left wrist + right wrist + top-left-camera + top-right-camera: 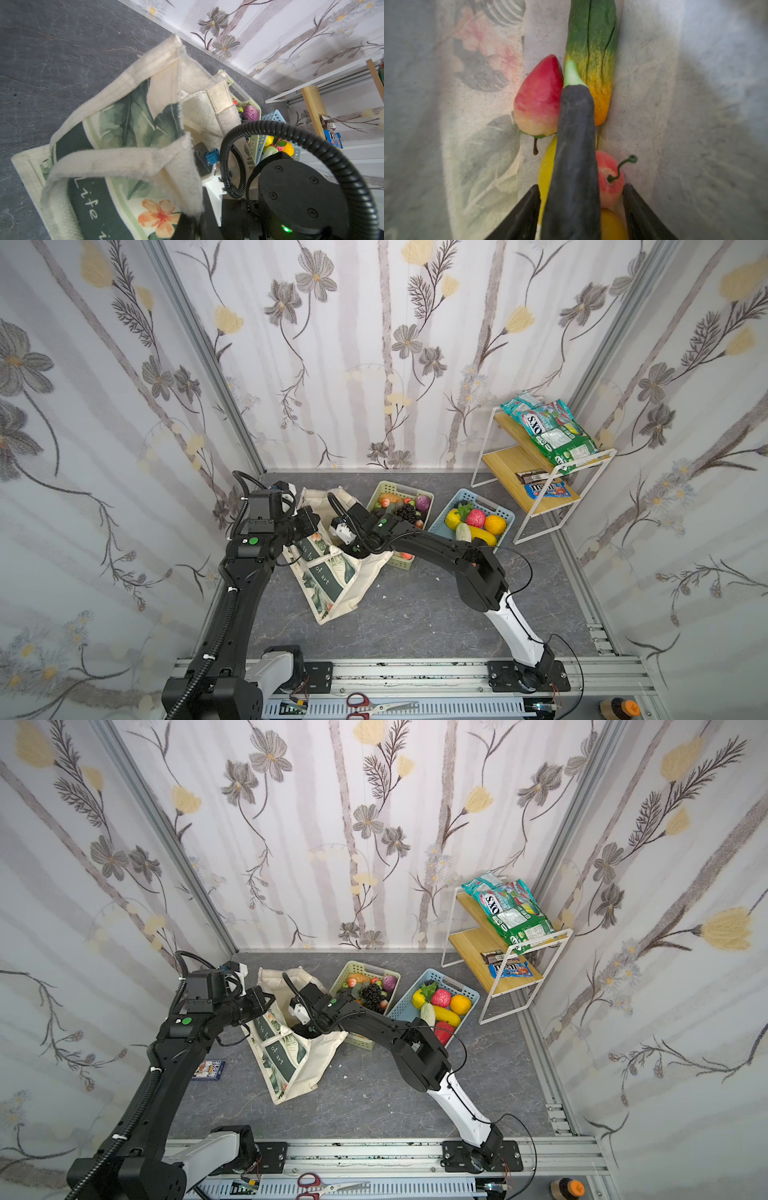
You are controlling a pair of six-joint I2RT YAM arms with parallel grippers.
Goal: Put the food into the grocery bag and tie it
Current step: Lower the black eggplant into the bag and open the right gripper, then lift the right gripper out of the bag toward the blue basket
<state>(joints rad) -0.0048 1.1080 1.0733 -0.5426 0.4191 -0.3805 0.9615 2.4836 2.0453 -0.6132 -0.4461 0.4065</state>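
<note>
Grey tabletop — R gripper half-hidden in grocery bag

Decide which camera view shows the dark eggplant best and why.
The right wrist view: the eggplant fills the middle, lying on other food within the open right gripper. In both top views the right arm hides it inside the grocery bag; the left wrist view shows the bag but not the eggplant.
</note>
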